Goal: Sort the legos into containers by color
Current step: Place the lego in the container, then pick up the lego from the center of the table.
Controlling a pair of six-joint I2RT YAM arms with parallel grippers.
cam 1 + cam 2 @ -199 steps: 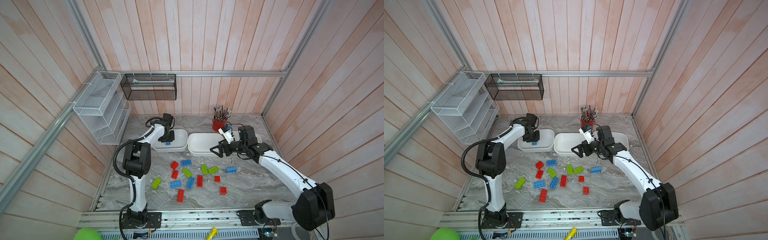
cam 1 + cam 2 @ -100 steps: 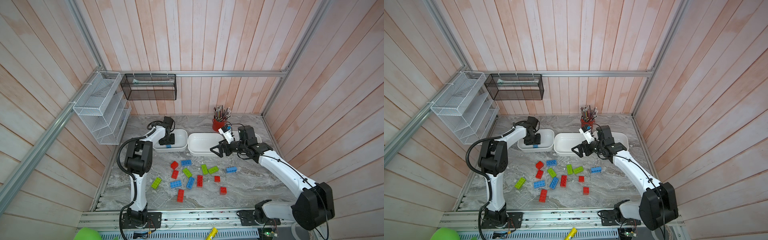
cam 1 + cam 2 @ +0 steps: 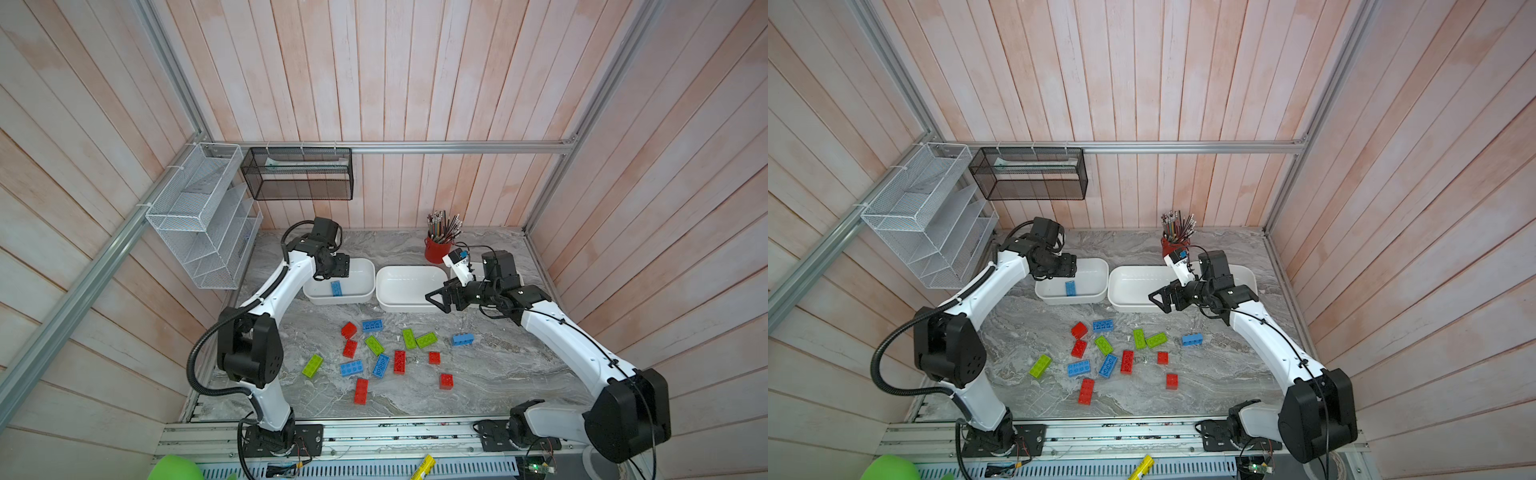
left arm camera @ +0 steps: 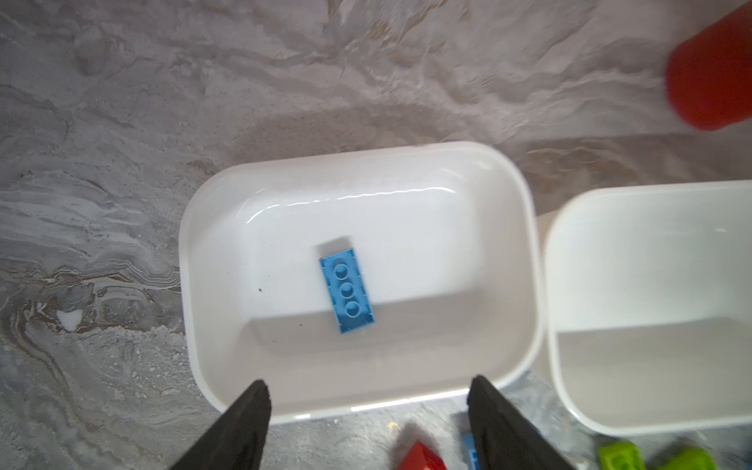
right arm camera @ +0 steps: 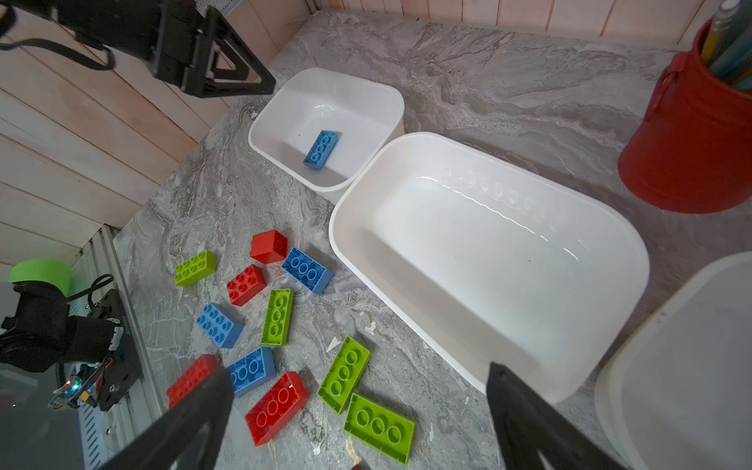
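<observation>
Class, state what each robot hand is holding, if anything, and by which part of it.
Nothing is held. The left hand is open above the tub, where a blue brick lies free. The right hand is open and empty.

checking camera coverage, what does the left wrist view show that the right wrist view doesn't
Only left wrist: just the straight-down look between the left gripper's open fingers; no thing of its own.
Only right wrist: the third tub, pencils in the red cup, most loose bricks whole, the open right gripper.
Both: the blue brick in its tub, the empty middle tub, that cup, the left gripper.
</observation>
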